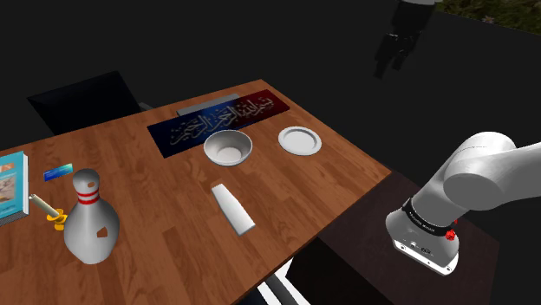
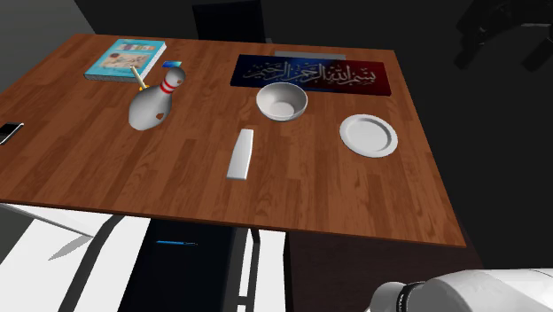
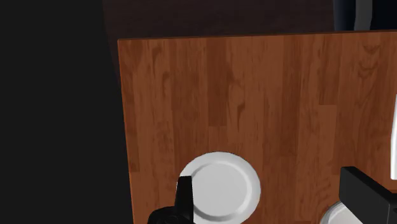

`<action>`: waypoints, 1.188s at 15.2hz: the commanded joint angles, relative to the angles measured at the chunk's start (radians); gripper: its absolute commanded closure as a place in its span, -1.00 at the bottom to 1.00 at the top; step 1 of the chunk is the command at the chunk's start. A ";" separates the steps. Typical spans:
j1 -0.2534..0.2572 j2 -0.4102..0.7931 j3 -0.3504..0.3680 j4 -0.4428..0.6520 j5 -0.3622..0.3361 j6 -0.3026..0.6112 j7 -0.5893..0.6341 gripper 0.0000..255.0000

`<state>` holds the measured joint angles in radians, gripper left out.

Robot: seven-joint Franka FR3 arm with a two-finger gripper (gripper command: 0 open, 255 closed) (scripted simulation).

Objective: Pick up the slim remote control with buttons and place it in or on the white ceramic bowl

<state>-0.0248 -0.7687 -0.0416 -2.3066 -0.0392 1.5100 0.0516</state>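
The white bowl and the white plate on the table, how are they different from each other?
The bowl is deep with tall curved walls; the plate is flat with only a low rim. The bowl sits right beside the blue and red mat, while the plate lies apart from it. The bowl is nearer the remote than the plate is. Both are round, white, upright and empty.

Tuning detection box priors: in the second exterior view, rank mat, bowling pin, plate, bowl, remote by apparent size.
1. mat, largest by far
2. bowling pin and plate, too alike to rank
3. bowl, slightly smaller
4. remote, slimmest
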 commanded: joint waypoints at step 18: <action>0.102 0.252 0.275 -0.191 0.161 0.457 0.296 -1.00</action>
<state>0.0740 -0.5465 0.2187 -2.4957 0.1174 1.9327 0.3330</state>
